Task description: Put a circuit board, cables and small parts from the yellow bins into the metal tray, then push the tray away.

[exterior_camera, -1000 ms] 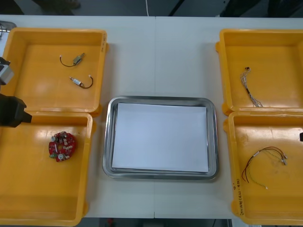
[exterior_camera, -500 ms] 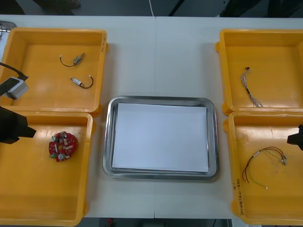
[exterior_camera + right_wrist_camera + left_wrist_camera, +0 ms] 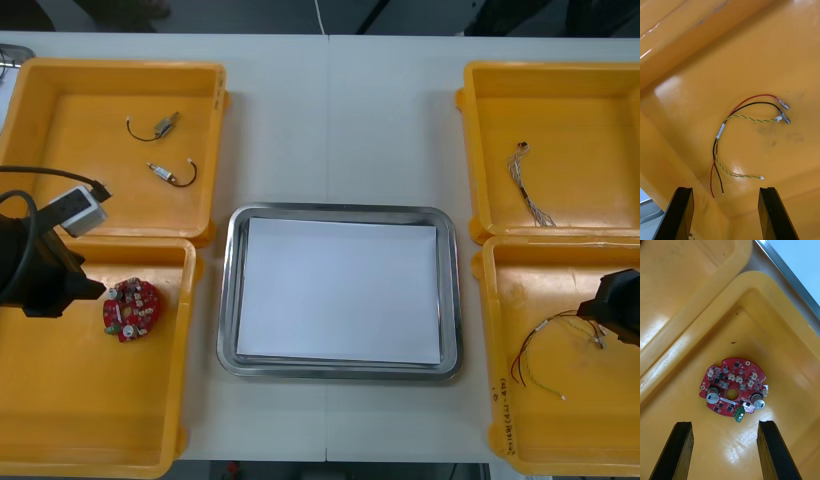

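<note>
Over the near left bin (image 3: 90,410), the left gripper (image 3: 725,423) hangs with its fingers wide apart and nothing between them. The board (image 3: 733,390) lies flat on that bin's floor just past the fingertips, untouched; seen from the front, the gripper's tip is just beside the board's left edge. Across the table (image 3: 330,80), the right gripper (image 3: 726,189) hangs over the near right bin (image 3: 560,430), fingers likewise wide and holding nothing. The red and yellow cable (image 3: 741,138), with a black strand in the bundle, lies curled on the bin floor beyond the fingertips, apart from them; from the front the gripper sits at the bin's right side, by the cable's plug ends. The tray (image 3: 228,290), white inside, lies between the bins at the table's middle. Two small metal parts (image 3: 165,125) with short black cables lie in the far left bin (image 3: 60,120), and a thin twisted cable (image 3: 528,185) in the far right bin (image 3: 590,100).
</note>
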